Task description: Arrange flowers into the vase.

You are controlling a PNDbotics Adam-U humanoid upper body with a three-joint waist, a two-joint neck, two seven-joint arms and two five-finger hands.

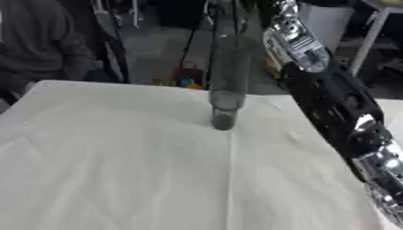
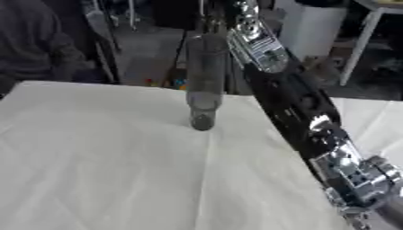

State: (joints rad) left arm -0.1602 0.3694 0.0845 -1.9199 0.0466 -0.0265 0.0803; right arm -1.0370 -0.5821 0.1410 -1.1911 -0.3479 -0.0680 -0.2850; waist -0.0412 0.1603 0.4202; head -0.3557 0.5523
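- White cloth (image 1: 118, 179) fills the foreground, covering the table, with creases running along it and one fold line leading from the near edge up toward the vase.
- Right arm (image 2: 303, 112) comes in from the lower right corner and runs diagonally up to the top centre; black shell, silver joints.
- Right hand (image 2: 244, 20) sits at the top edge, just beside the upper part of the vase. Can't tell whether its fingers are curled, straight or touching the glass; that area is blurred and cropped.
- Vase (image 1: 226, 81): tall clear glass cylinder, upright, standing on the cloth at centre near the table's far edge.
- No flowers identifiable in the vase or on the cloth.
- Left hand doesn't show in either view.
- Small coloured objects (image 1: 185, 78) on the floor beyond the far edge, behind the vase; can't make out what they are.
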